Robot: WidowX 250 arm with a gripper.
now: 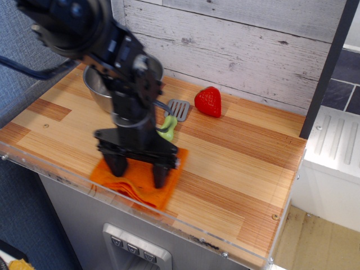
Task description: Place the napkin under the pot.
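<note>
With your pincer spread wide and pressing the rumpled orange ribbed napkin at the table's front edge, push flat and evenly to the left along that edge

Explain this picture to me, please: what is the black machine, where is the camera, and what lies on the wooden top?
The black machine is a jointed robot arm. At its end is a gripper with two fingers pointing down. The single camera looks down at the counter from the front, at an angle. The fingers stand spread apart and press onto an orange napkin, which lies rumpled near the counter's front edge. Nothing is lifted; the cloth stays on the wood. Behind the arm sits a shiny steel pot, mostly hidden. Beside it lie a small spatula with a green handle and a red toy strawberry. The napkin is not under the pot yet.
</note>
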